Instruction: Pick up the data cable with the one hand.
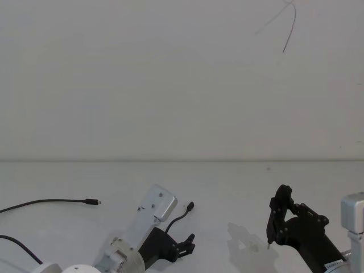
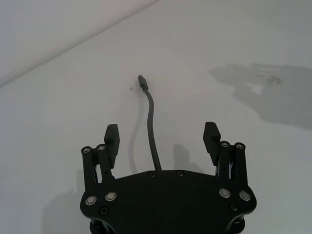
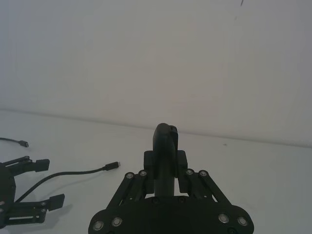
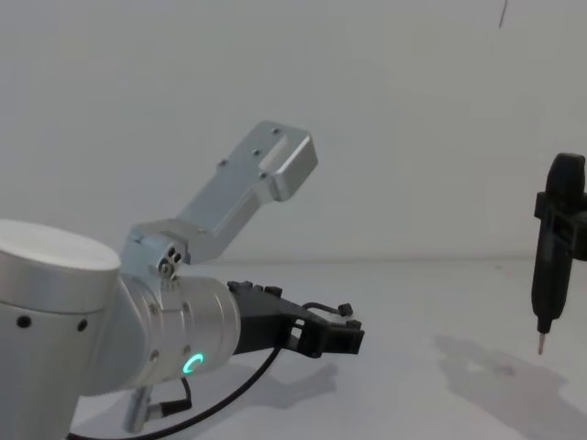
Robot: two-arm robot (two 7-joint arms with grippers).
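Two black fingers of my left gripper (image 2: 162, 136) stand spread wide at the lower centre of the head view, above the white table (image 1: 227, 187). The data cable (image 2: 150, 122) runs through the gap between them, touching neither pad, its plug lying just past the fingertips. At lower right, my right gripper (image 1: 280, 215) is clamped on a black pen-shaped tool (image 4: 553, 229), held upright, tip down. A second cable (image 1: 51, 201) lies at far left.
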